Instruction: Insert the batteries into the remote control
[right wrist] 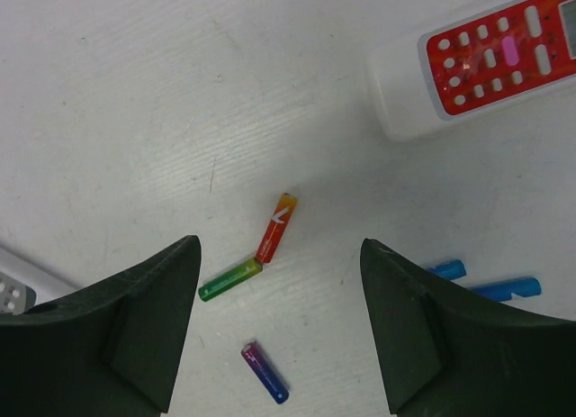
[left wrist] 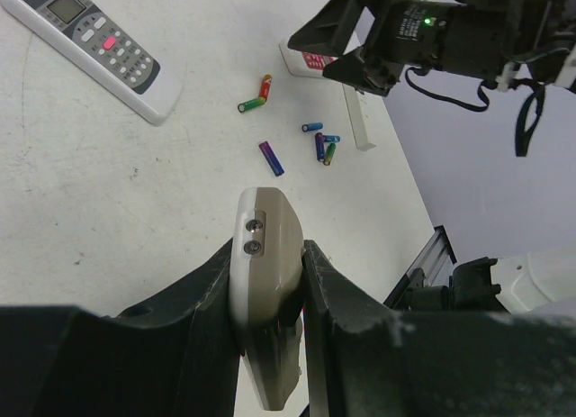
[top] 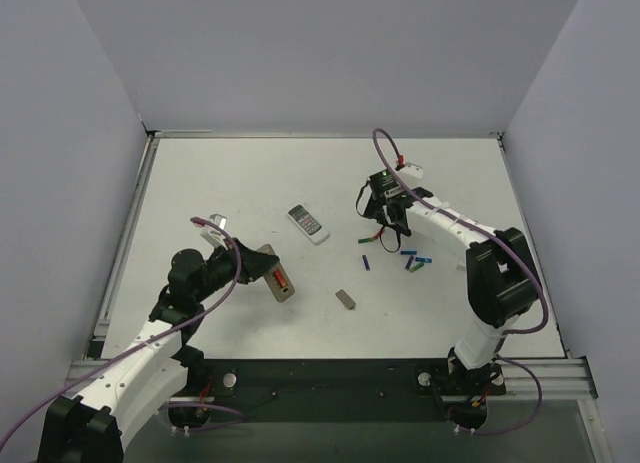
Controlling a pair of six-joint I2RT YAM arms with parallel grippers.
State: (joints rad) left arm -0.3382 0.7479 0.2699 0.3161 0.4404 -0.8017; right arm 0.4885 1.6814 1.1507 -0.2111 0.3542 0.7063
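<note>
At the near-left of the table point(top: 200, 173), my left pincer point(top: 262, 268) is clamped on the remote control point(top: 277, 274), one finger on each long side. In the left wrist view its tan-grey end sticks out past my fingertips. Top view shows a small red bit in the remote's back, too small to say more. Can't tell whether the remote touches the tabletop.

On the right side, my right pincer point(right wrist: 279, 246) hangs wide open w/ nothing betw. the fingers point(right wrist: 135, 327), pointing down over the batteries point(top: 408, 253). They lie loose on the table, well apart from the remote control. Under the gap there's a red-orange battery point(right wrist: 276, 226) and a green battery point(right wrist: 230, 279), ends nearly meeting in a V. A purple-blue battery point(right wrist: 265, 372) lies just below them in the wrist view. Two blue batteries point(right wrist: 508, 288) lie by the right-hand finger.

The red remote point(right wrist: 486, 61) lies near the batteries but not touching any. Betw. the arms are a white remote w/ dark display point(top: 308, 223) and a grey cover plate point(top: 346, 299), apart from each other.
</note>
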